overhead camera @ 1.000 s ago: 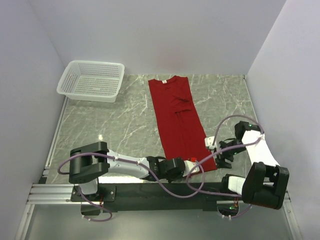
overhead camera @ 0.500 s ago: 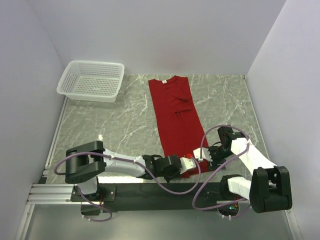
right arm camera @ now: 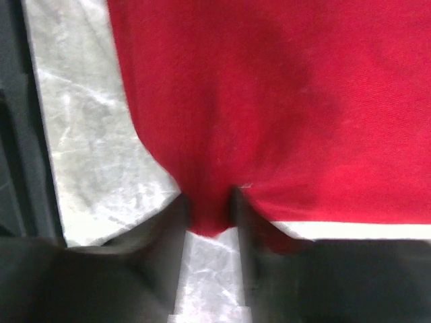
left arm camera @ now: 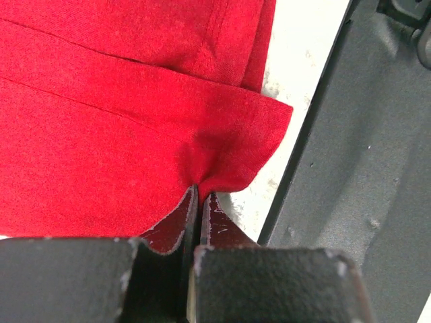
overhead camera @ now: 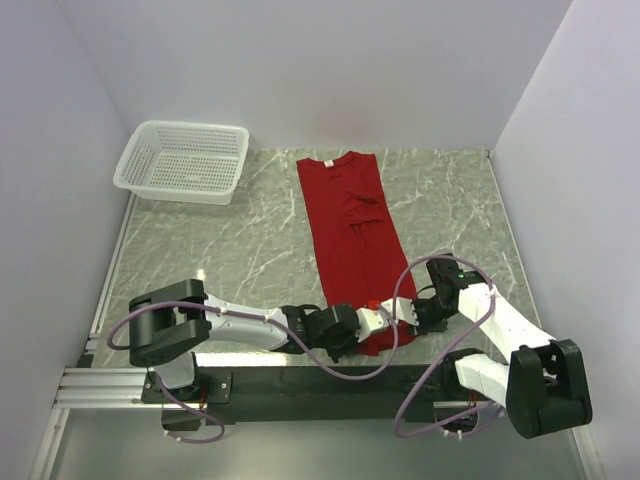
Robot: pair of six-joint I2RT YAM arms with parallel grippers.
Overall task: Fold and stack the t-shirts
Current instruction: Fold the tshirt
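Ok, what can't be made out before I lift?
Top view: left gripper and right gripper cover the t-shirt's near hem, hiding their grips.
Right wrist view: blurred; cloth between the fingers, pinch unclear.
Left wrist view: corner pinched; frame edges cut off the rest.
Top view: neck label too small to read.

Count:
- 1 t-shirt [overhead camera: 350, 230], red
- 1 basket [overhead camera: 176, 186], white mesh
- 2 arms: left arm [overhead camera: 240, 328], right arm [overhead camera: 500, 320]
- 2 tools, one per arm: left tool [overhead camera: 378, 318], right tool [overhead camera: 408, 312]
- 1 tabletop [overhead camera: 230, 250], marble-pattern
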